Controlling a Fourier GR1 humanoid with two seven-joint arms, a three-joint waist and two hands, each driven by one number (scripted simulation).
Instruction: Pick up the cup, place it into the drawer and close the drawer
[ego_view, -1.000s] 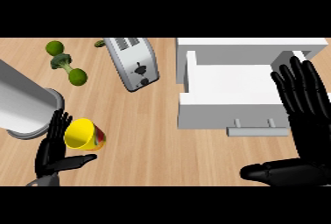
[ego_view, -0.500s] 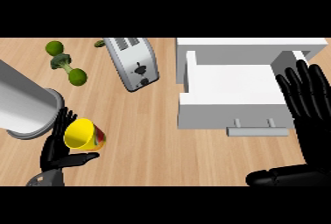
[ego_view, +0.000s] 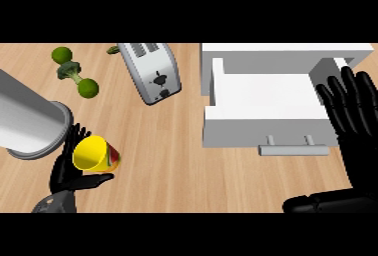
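Note:
The yellow cup, with a red patch on its side, is at the lower left of the wooden counter. My left hand is still open beside it: fingers stand behind its far side and the thumb curls in under its near side. The white drawer stands pulled open at the upper right, nothing inside, its grey handle facing me. My right hand is open, fingers straight and spread, over the drawer's right edge by the view's right border.
A large grey metal cylinder lies just left of the cup, close to my left hand. A silver toaster sits at top centre. Broccoli and two green limes are at the top left.
My right hand has shifted slightly right and toward me along the drawer's right side. The left thumb has edged in under the cup, which has barely moved.

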